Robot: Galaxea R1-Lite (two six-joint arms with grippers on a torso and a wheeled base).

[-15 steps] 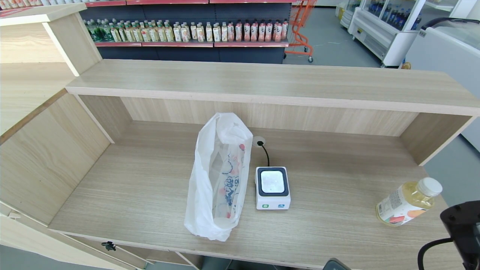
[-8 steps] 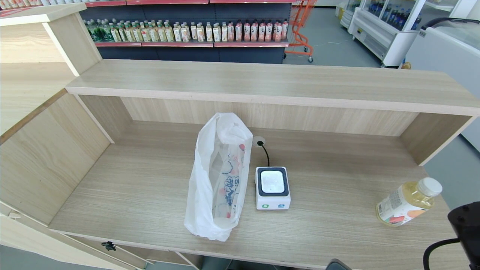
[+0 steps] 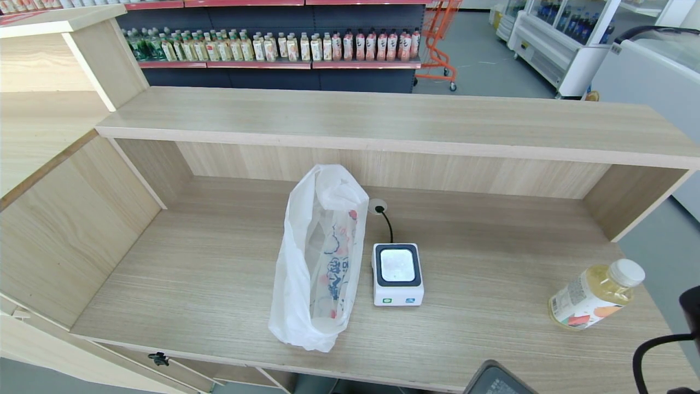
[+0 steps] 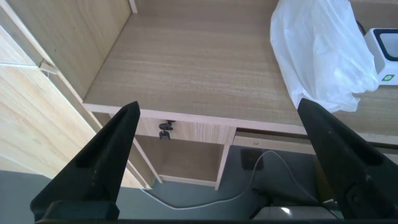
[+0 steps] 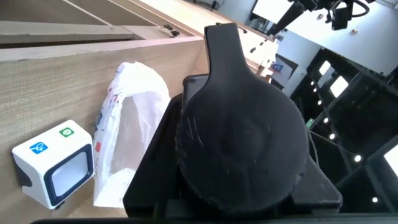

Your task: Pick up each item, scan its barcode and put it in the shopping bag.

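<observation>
A white plastic shopping bag (image 3: pixel 320 257) stands open in the middle of the wooden counter (image 3: pixel 481 251), with printing on it. Right beside it sits the white barcode scanner (image 3: pixel 397 273), its glass window facing up. A bottle of yellow drink (image 3: pixel 596 295) with a white cap stands upright at the counter's right end. My left gripper (image 4: pixel 217 162) is open and holds nothing, below and in front of the counter's front edge, left of the bag (image 4: pixel 323 53). A dark part of my right arm (image 3: pixel 692 306) shows at the right edge, just right of the bottle.
A raised shelf (image 3: pixel 383 120) and side panels wall in the counter at the back, left and right. The scanner's black cable (image 3: pixel 385 221) runs to a hole behind it. The right wrist view shows the bag (image 5: pixel 134 124) and scanner (image 5: pixel 53 171) behind a dark round part.
The right arm's dark part has slid rightward, nearly out of the head view. A dark part has risen at that view's bottom edge. Bag, scanner and bottle have not moved.
</observation>
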